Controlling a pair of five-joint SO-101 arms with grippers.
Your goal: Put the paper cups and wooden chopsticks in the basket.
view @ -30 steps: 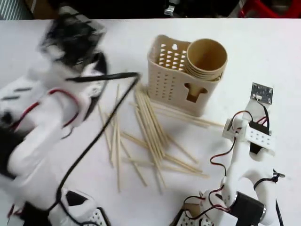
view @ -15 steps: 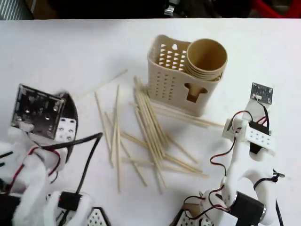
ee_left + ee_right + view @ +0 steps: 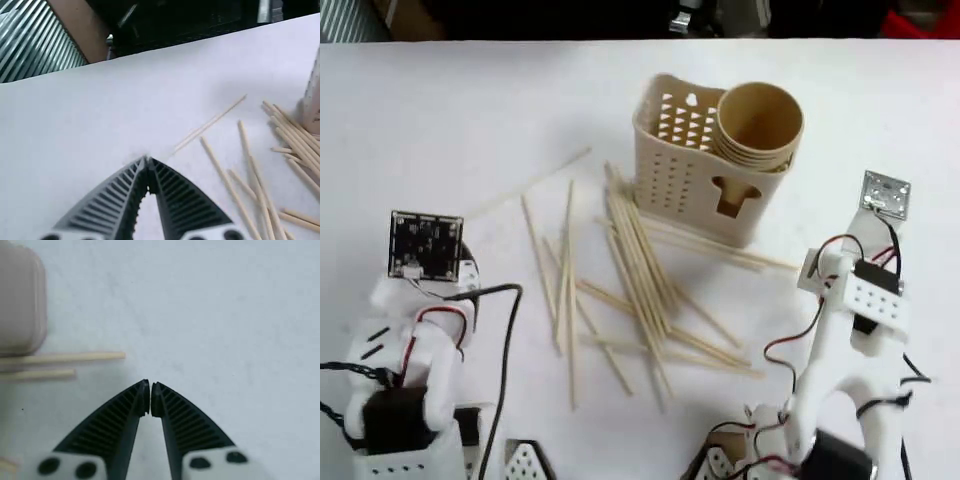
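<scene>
A white worktop [image 3: 470, 120] is seen from above. A beige perforated basket [image 3: 670, 190] stands upright near its middle. A stack of paper cups [image 3: 760, 120] is already nested in one end of the basket, mouths up. The wooden chopsticks [image 3: 635, 260] are not yet in: they are scattered flat on the worktop in a loose, crossed pile just beside the basket and in front of it, and a few are seen running under or against its base.

The cup part of the task is judged done, and the chopstick part is judged to be the step in hand, with no stick gathered at this moment.

The left arm [image 3: 415, 330] is folded back near its base, well apart from the pile. The left jaws are pressed together at their tips, nothing is held between them, and bare worktop lies beneath them, with the nearest sticks off to one side. The right arm [image 3: 860, 300] is likewise drawn back, beside the basket's far end. The right jaws are closed tip to tip and empty, with two stick ends lying near them.

For the next move, one pair of jaws would probably need to be parted, lowered over a stick and closed across it.
</scene>
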